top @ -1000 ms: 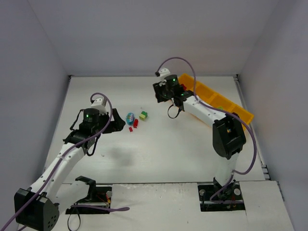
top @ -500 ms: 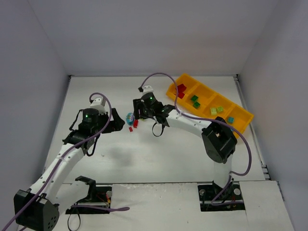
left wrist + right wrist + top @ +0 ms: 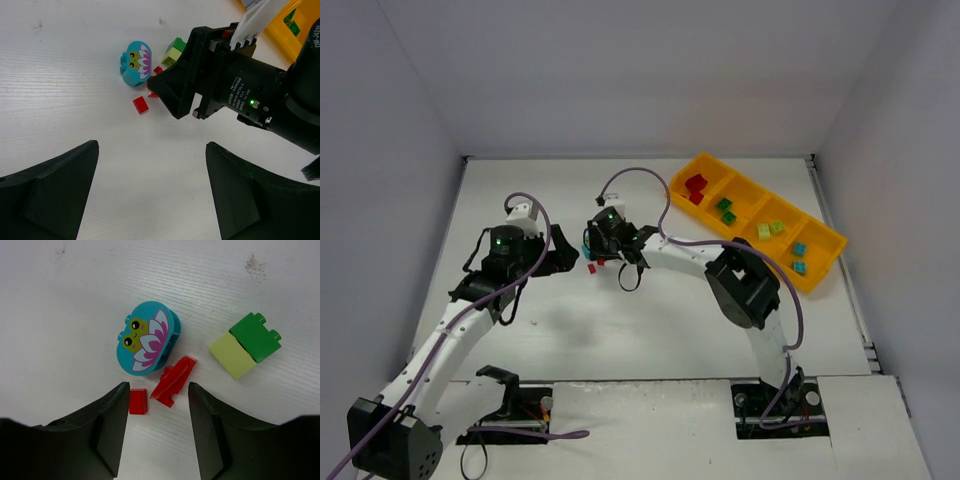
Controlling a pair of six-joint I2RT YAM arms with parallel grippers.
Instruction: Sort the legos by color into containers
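Four square compartments of the long orange-yellow plastic tray (image 3: 752,180) each hold one colour: red bricks (image 3: 694,186), then dark green bricks (image 3: 725,210), pale yellow-green bricks (image 3: 769,229) and teal-blue bricks (image 3: 799,257). By that count, most of the sorting looks done.

Five pieces lie loose on the white worktop (image 3: 650,320), close together and well apart from the tray: a rounded teal frog-printed piece (image 3: 146,338), a slanted red piece (image 3: 174,380) just beside it, a tiny red brick (image 3: 138,401), and a dark green brick (image 3: 255,336) touching a pale yellow-green brick (image 3: 231,356).

The right gripper (image 3: 158,405) hovers over the two red pieces, its fingers (image 3: 107,430) partly open and grasping nothing; a red one seems the likely next pick. The left gripper (image 3: 151,165) hangs nearby, spread and likewise empty.
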